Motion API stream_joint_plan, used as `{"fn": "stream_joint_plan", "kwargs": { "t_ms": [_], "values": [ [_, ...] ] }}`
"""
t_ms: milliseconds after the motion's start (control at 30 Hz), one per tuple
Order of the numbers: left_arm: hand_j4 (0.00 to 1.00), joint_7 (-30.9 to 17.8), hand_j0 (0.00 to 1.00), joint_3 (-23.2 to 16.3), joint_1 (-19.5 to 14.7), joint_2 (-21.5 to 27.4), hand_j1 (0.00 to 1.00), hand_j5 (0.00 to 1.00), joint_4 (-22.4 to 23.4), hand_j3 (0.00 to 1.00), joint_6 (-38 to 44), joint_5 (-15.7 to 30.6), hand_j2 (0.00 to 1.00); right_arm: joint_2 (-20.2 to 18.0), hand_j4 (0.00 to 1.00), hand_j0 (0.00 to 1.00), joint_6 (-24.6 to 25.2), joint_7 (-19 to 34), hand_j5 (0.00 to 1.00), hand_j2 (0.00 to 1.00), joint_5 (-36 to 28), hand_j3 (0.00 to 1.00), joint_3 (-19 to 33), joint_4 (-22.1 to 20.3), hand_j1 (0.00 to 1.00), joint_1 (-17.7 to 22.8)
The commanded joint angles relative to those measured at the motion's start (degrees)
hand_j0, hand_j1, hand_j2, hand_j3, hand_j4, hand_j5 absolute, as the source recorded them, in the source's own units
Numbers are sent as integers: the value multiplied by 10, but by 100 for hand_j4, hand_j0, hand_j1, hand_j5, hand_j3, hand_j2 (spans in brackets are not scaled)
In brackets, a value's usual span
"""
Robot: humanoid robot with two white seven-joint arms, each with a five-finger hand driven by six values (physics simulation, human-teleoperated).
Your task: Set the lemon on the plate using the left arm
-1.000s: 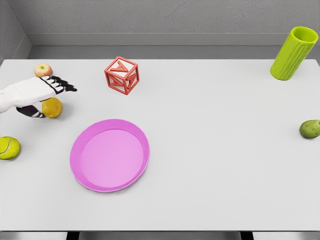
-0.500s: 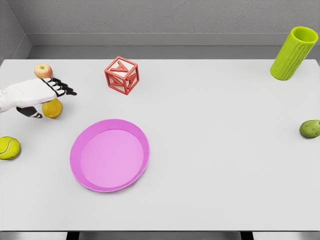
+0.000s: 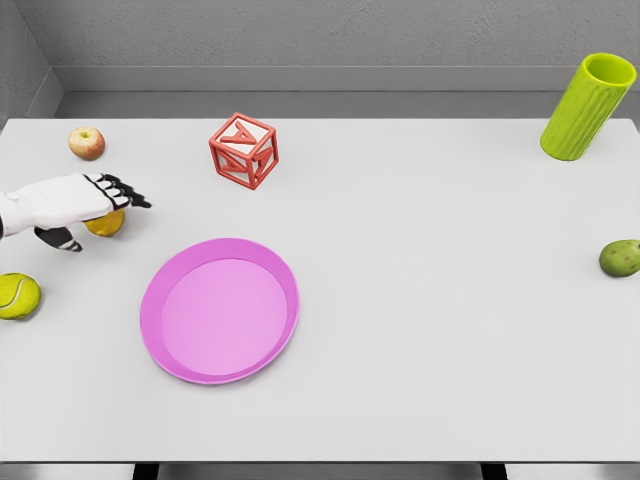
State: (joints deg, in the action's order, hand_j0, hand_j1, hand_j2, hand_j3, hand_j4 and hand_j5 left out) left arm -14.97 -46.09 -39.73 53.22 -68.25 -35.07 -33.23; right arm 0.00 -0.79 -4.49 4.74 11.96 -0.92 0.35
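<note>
Lemon (image 3: 106,224), a yellow fruit mostly hidden under the robot's left hand (image 3: 72,200), sits on the white tabletop (image 3: 420,300) near its left edge in the head view, the only view on offer. The dark fingers (image 3: 122,188) reach flat over the top of the fruit and point away from the arm, extended rather than curled, while the thumb (image 3: 60,240) hangs on the near side of the lemon; whether any pad is actually touching the skin cannot be told from this angle, and nothing appears to be gripped yet. Beyond the fingertips, farther back on the tabletop, lies a small apple (image 3: 86,142), and nearer the robot than the thumb rests a tennis ball (image 3: 18,296). The pink plate (image 3: 150,300) lies to the fingertip side and nearer the camera, close by with open surface between. The step in hand looks like closing on the lemon, and doing it well probably means settling the palm lower so the fingers wrap the far side while the thumb presses from the near side, since a round fruit pinched only at the top is likely to roll out. A straight lift before swinging toward the plate should clear its raised rim. A red block (image 3: 244,150), a green cup (image 3: 588,106) and a green fruit (image 3: 620,258) stand well apart. No right arm shows.
</note>
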Motion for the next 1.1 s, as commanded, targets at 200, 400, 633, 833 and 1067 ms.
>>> {"fn": "stream_joint_plan", "kwargs": {
  "t_ms": [200, 400, 633, 833, 1067],
  "values": [
    [100, 1, 100, 0, 0, -3, 100, 100, 2, 100, 1, 3, 100, 0, 100, 100, 0, 0, 100, 100, 0, 100, 0, 0, 100, 0],
    [92, 2, 92, 0, 0, -8, 92, 92, 1, 92, 1, -8, 92, 0, 100, 100, 0, 0, 100, 100, 0, 100, 0, 0, 100, 0],
    [91, 1, 91, 1, -1, -6, 91, 91, 3, 91, 1, -14, 91, 0, 100, 100, 0, 0, 100, 100, 0, 100, 0, 0, 100, 0],
    [83, 4, 83, 1, -4, -8, 83, 83, 2, 83, 1, -22, 83, 0, 100, 100, 0, 0, 100, 100, 0, 100, 0, 0, 100, 0],
    [83, 6, 83, 1, -3, -8, 83, 83, 1, 83, 31, -23, 83, 0, 100, 100, 0, 0, 100, 100, 0, 100, 0, 0, 100, 0]
  ]
}}
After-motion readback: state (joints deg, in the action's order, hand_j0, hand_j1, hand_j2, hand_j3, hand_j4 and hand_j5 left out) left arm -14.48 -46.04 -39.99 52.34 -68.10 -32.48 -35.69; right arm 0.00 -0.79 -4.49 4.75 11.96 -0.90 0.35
